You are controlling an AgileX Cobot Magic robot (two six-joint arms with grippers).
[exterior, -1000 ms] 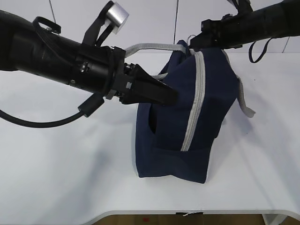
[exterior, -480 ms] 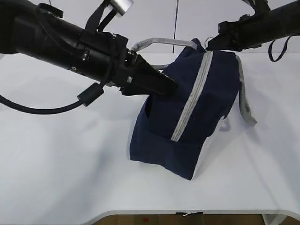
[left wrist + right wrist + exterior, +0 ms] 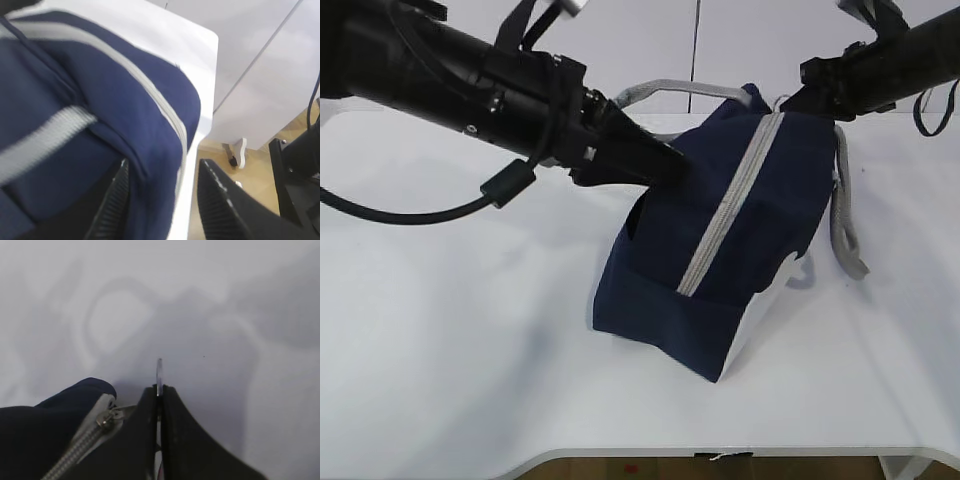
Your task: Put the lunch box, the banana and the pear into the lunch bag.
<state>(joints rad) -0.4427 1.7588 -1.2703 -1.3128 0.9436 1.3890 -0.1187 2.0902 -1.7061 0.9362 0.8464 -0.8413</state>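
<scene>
Since a second ago: bag [image 3: 720, 250] has tipped over to the right and its bottom has slid left on the desk [image 3: 450, 330]; a white lower panel now shows at its right corner
Bag: navy, zipped along the grey zipper [image 3: 725, 215], leaning on one lower edge with its top end lifted toward the right arm; grey handles [image 3: 845, 215] hang down its right side and loop behind its top
Left gripper [image 3: 162, 200]: spread, wider than a second ago; the black fingers [image 3: 112, 207] straddle a fold of navy fabric at the bag's upper left side, one finger against the cloth, the other out over the desk edge; arm has moved up and left in the exterior view
Right gripper [image 3: 159, 395]: pressed together, pinching a thin ring pull [image 3: 159, 371] at the zipper's end, at the bag's top right corner; it has shifted right since the earlier frame
Lunch box, banana, pear: cannot be seen in any view
</scene>
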